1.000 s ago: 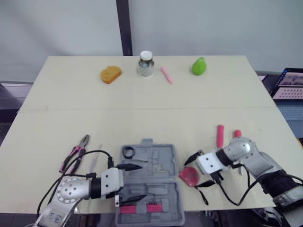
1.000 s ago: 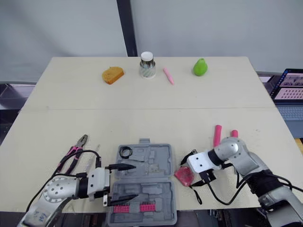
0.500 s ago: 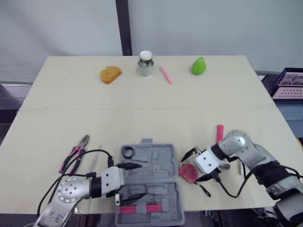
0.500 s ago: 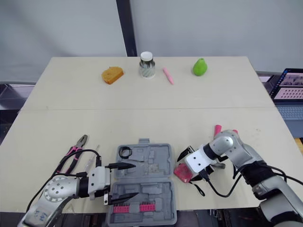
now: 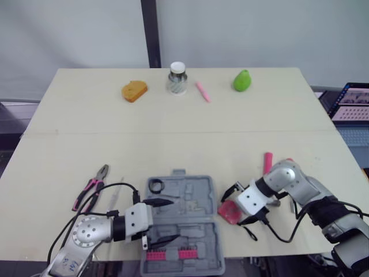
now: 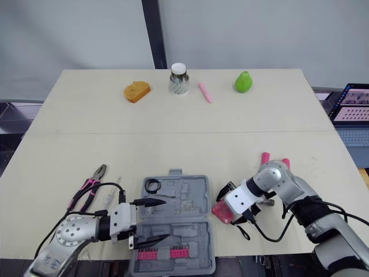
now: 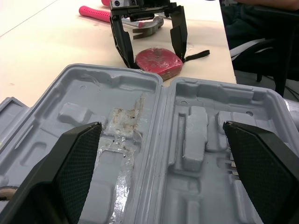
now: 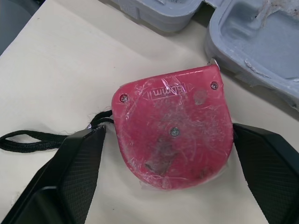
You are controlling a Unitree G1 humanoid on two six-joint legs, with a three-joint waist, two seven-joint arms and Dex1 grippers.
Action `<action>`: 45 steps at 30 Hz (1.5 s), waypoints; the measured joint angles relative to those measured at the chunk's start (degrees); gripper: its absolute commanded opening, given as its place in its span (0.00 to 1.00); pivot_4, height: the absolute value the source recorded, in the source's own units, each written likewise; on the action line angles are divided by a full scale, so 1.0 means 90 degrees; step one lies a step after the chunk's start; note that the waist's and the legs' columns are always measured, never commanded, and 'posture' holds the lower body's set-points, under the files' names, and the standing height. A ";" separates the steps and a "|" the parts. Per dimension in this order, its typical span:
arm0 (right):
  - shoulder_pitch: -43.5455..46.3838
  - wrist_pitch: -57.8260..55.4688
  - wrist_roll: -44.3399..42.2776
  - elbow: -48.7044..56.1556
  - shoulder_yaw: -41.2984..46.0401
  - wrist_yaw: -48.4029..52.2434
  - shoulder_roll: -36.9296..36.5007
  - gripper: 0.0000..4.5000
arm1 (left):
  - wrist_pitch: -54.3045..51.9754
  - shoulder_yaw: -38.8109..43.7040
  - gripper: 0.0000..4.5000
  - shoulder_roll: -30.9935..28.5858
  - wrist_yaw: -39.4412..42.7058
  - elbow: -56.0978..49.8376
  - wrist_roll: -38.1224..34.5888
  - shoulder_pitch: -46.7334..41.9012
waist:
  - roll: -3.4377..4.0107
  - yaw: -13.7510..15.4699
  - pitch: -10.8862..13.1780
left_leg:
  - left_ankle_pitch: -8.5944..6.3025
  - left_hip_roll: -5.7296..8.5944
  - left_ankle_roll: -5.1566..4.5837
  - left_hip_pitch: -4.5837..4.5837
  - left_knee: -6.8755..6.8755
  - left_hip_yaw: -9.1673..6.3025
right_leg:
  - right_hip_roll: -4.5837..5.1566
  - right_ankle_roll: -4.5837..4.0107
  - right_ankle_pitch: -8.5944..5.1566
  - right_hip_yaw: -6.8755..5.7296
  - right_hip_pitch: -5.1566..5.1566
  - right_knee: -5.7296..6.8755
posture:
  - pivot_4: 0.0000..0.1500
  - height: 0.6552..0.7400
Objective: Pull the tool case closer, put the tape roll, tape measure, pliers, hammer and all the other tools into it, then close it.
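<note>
One tool, the tape roll (image 5: 155, 186), lay in the open tool case (image 5: 193, 203) at the table's (image 5: 173, 144) front edge; the tape measure (image 8: 175, 130) sat just beside it between the right pincer's (image 5: 236, 205) spread fingers, the left pincer (image 5: 173, 220) gaped empty, and pliers (image 5: 92, 186) and hammer (image 5: 267, 163) lay outside.

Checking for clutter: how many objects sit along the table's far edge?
4, left to right: orange chunk, lidded jar, pink stick, green pear-shaped object. None looks hidden.
</note>
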State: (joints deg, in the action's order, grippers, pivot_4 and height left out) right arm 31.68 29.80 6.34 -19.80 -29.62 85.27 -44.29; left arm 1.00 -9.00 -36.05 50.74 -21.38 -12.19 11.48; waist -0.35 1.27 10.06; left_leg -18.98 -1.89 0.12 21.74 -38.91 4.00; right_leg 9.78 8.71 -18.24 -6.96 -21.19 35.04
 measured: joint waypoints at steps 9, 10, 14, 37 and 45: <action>-0.0076 -0.0126 0.0002 0.0085 0.0061 -0.0029 -0.0001 0.65 | 0.0032 -0.0011 1.00 0.0054 -0.0034 0.0184 0.0013 -0.0037 | 0.0000 0.0000 0.0000 | 0.0000 -0.0001 0.0000 0.0000 0.0000 -0.0001 | 0.0000 0.0000 0.0000 -0.0001 0.0001 0.0001 | 1.00 1.00; -0.0146 -0.0244 -0.0038 0.0156 0.0112 -0.0059 -0.0018 0.65 | 0.0039 -0.0019 1.00 0.0068 -0.0034 0.0191 0.0016 -0.0060 | 0.0000 0.0004 0.0000 | 0.0000 -0.0001 0.0000 0.0000 0.0000 -0.0001 | 0.0000 0.0000 0.0000 -0.0001 0.0001 0.0000 | 1.00 1.00; -0.0499 -0.0787 -0.0240 0.0531 0.0378 -0.0157 -0.0179 0.65 | 0.0060 -0.0049 1.00 0.0122 -0.0045 0.0231 0.0042 -0.0160 | 0.0002 0.0011 0.0001 | -0.0001 0.0000 0.0000 0.0001 0.0000 0.0000 | 0.0000 0.0000 0.0000 -0.0001 0.0000 0.0000 | 1.00 1.00; 0.0235 -0.8981 -0.0312 0.5478 0.0389 -0.2702 -0.0299 0.65 | -0.0281 0.0652 1.00 0.0121 0.0001 0.1236 -0.0211 -0.1407 | 0.0008 0.0001 0.0002 | -0.0005 -0.0002 0.0002 0.0052 -0.0014 -0.0015 | 0.0000 0.0000 0.0000 -0.0012 -0.0042 0.0007 | 1.00 1.00; 0.0379 -0.9438 0.0052 0.5501 -0.0551 -0.3034 -0.0185 0.65 | -0.0329 0.0653 1.00 0.0105 0.0094 0.1170 -0.0229 -0.1136 | 0.0008 -0.0006 0.0002 | -0.0005 -0.0002 0.0002 0.0052 -0.0014 -0.0015 | -0.0001 0.0000 0.0000 -0.0014 -0.0043 0.0009 | 1.00 1.00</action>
State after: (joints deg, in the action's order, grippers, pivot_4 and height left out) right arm 35.09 -55.14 6.81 29.71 -34.58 57.96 -45.95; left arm -1.97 -3.12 -35.11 51.59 -10.85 -14.25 1.26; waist -0.28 1.22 10.08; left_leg -19.02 -1.91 0.14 22.21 -39.03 3.87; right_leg 9.78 8.71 -18.23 -7.09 -21.58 35.12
